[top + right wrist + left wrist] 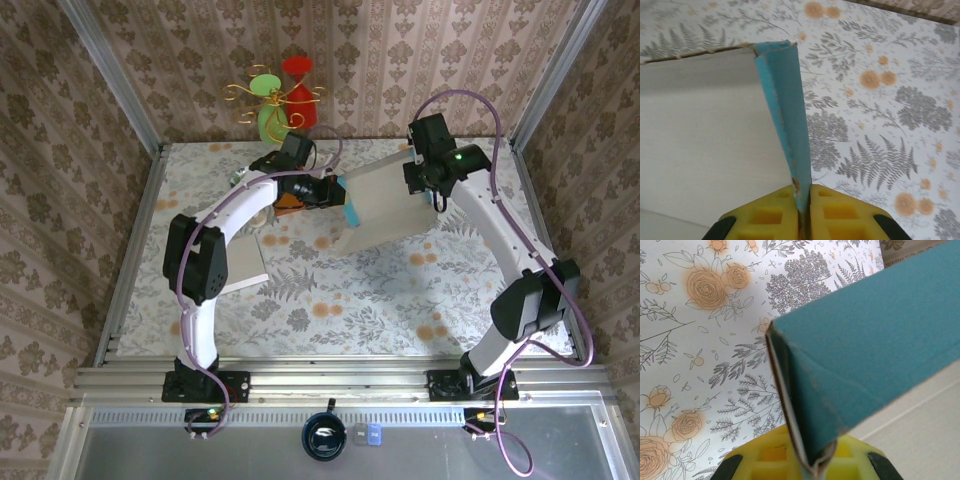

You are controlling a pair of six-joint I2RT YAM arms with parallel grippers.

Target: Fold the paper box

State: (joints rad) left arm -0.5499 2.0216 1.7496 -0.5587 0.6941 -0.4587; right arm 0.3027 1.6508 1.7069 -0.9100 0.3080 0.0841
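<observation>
Floral-patterned table covering (350, 300) was spread beneath both arms, with damask wallpaper (400, 60) behind. A flat grey paperboard box with teal flaps (385, 205) was held between the arms at the far middle of the table. Its folded teal left edge was clamped in the left gripper (815, 467), and its teal right flap was pinched by the closing right gripper (802, 212).

Pale paper box (385, 200), teal side flaps (349, 213) folded up.

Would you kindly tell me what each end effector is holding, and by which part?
Both hold the paper box: the left end effector pinches a folded teal flap, the right end effector clamps a narrow teal flap by its edge.
</observation>
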